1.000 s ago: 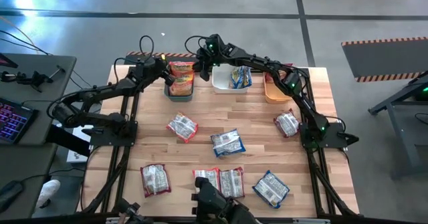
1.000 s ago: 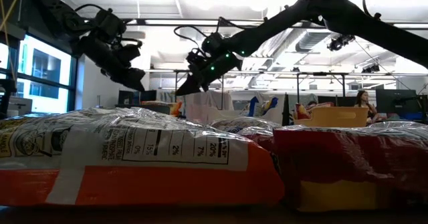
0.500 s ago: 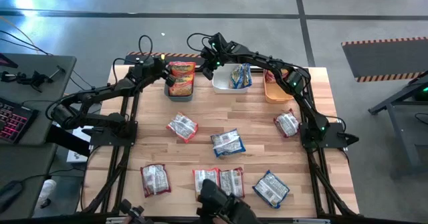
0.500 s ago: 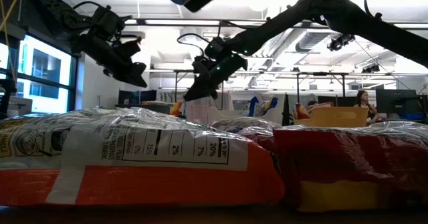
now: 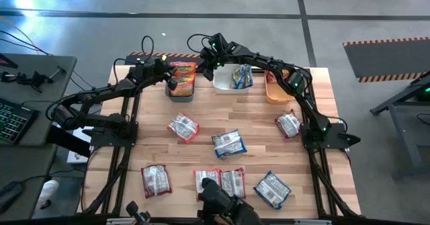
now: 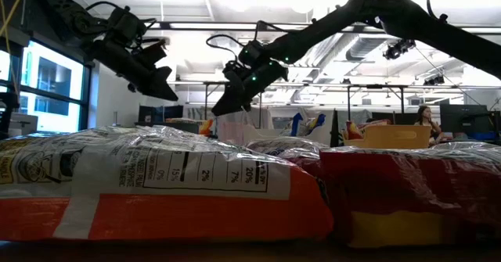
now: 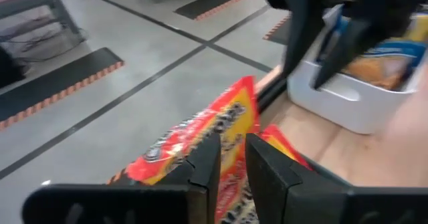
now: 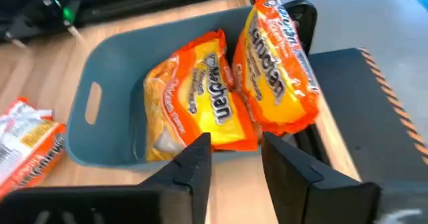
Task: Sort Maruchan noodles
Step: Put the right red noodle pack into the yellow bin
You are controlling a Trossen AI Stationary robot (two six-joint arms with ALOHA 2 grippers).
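Left gripper (image 5: 170, 81): hovered over teal bin (image 5: 181, 96), jaws nearly closed, gripping nothing.
Orange packets (image 8: 200, 100): lay in teal bin, one propped on far rim, below and beyond both jaws.
Right gripper (image 5: 207, 66): hung between teal bin and white bin (image 5: 225, 86), jaws parted, empty.
Other packets (image 5: 229, 144): scattered on table (image 5: 262, 127).
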